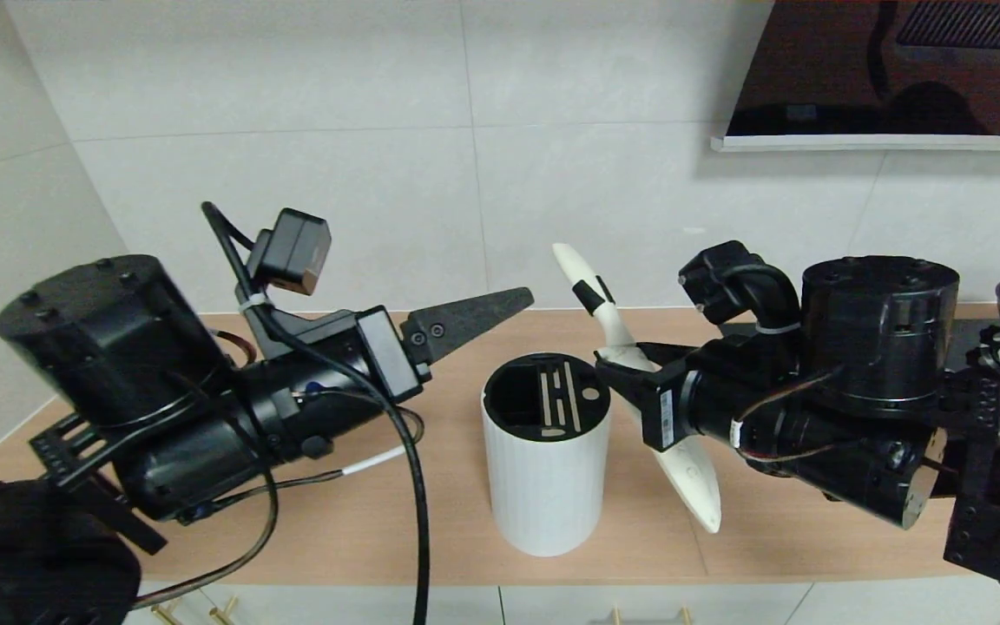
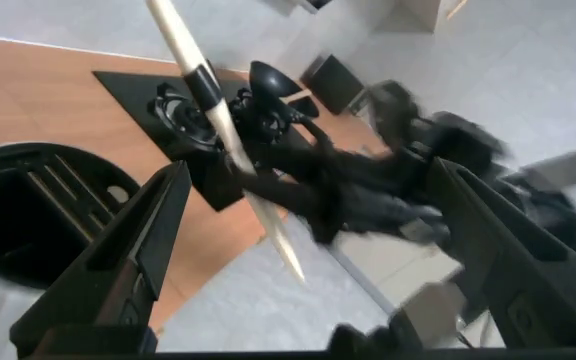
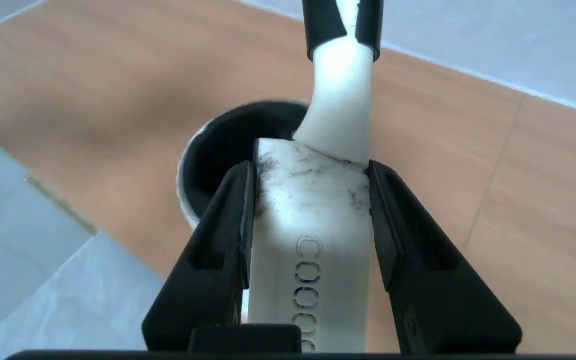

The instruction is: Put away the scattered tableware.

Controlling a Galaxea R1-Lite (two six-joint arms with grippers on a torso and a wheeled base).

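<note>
my right gripper [image 1: 626, 375] clamps a white plastic spatula [image 1: 691, 473] not yet in the white ribbed holder [image 1: 543, 495]; left gripper [image 2: 310, 170] gapes.

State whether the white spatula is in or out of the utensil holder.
Out. The right gripper holds the white spatula tilted beside the upright utensil holder, with no part of it inside.

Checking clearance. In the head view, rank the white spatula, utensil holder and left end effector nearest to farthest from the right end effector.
1. White spatula: clamped in the right end effector.
2. Utensil holder: just to its left.
3. Left end effector: farther left.
</note>
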